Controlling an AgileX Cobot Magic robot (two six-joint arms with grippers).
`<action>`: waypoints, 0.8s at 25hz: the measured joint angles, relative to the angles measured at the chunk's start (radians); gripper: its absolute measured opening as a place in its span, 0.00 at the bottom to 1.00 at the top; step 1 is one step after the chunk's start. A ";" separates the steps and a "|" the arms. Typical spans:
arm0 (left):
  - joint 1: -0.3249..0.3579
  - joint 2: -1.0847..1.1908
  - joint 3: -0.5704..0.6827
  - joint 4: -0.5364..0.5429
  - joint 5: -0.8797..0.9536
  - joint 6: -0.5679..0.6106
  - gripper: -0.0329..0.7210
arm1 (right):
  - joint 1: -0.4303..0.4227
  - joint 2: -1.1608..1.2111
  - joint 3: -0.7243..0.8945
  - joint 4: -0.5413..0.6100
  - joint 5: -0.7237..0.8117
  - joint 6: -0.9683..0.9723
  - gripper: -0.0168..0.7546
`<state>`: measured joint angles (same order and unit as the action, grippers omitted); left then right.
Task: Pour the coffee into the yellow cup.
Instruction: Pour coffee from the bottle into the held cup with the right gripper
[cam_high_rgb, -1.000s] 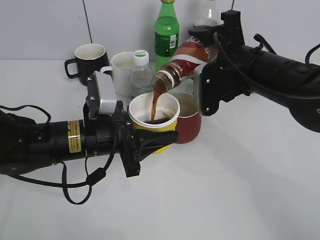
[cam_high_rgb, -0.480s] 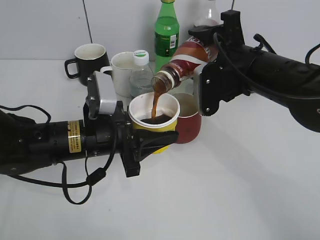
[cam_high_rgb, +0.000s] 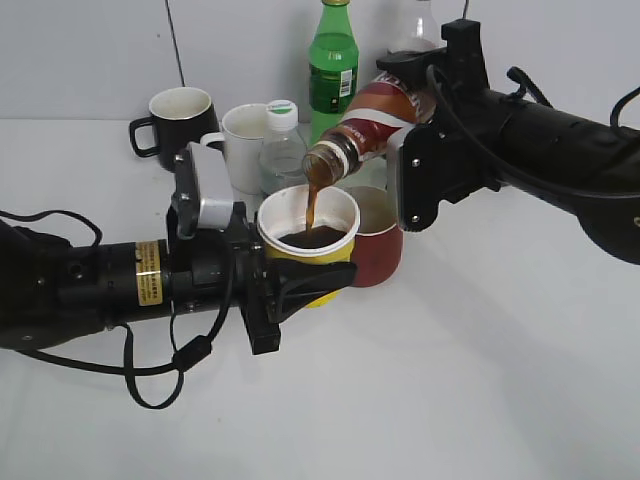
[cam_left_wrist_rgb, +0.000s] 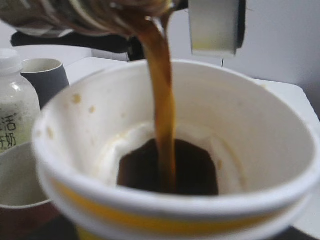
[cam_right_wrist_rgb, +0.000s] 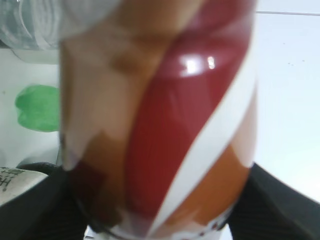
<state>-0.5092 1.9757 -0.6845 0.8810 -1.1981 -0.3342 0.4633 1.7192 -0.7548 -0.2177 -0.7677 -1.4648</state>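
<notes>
My left gripper (cam_high_rgb: 300, 283) is shut on the yellow cup (cam_high_rgb: 310, 262) and holds it upright above the table. My right gripper (cam_high_rgb: 412, 150) is shut on the coffee bottle (cam_high_rgb: 368, 123), tilted neck-down to the left over the cup. A brown stream of coffee (cam_high_rgb: 311, 205) falls from the bottle's mouth into the cup. In the left wrist view the cup (cam_left_wrist_rgb: 260, 145) fills the frame, with dark coffee pooled (cam_left_wrist_rgb: 195, 170) in its bottom and the stream (cam_left_wrist_rgb: 162, 100) running in. In the right wrist view the bottle's red, brown and white label (cam_right_wrist_rgb: 165, 115) fills the frame.
A dark red mug (cam_high_rgb: 377, 250) stands right behind the cup. Behind it are a white mug (cam_high_rgb: 240, 140), a small milky bottle with a white cap (cam_high_rgb: 283, 145), a black mug (cam_high_rgb: 178, 120), a green bottle (cam_high_rgb: 333, 70) and a clear bottle (cam_high_rgb: 415, 30) near the wall.
The pouring goes on and the coffee level in the cup has risen a little. Neither arm has visibly moved.
</notes>
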 joint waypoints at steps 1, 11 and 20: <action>0.000 0.000 0.000 0.000 0.000 0.000 0.48 | 0.000 0.000 0.000 0.000 0.000 0.000 0.69; 0.000 0.000 0.000 0.001 0.001 0.000 0.48 | 0.000 0.000 0.000 -0.007 0.000 -0.036 0.69; 0.000 0.000 0.000 0.001 0.001 0.000 0.48 | 0.000 0.000 0.000 -0.007 -0.001 -0.039 0.69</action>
<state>-0.5092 1.9757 -0.6845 0.8821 -1.1972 -0.3342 0.4633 1.7192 -0.7548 -0.2251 -0.7686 -1.5040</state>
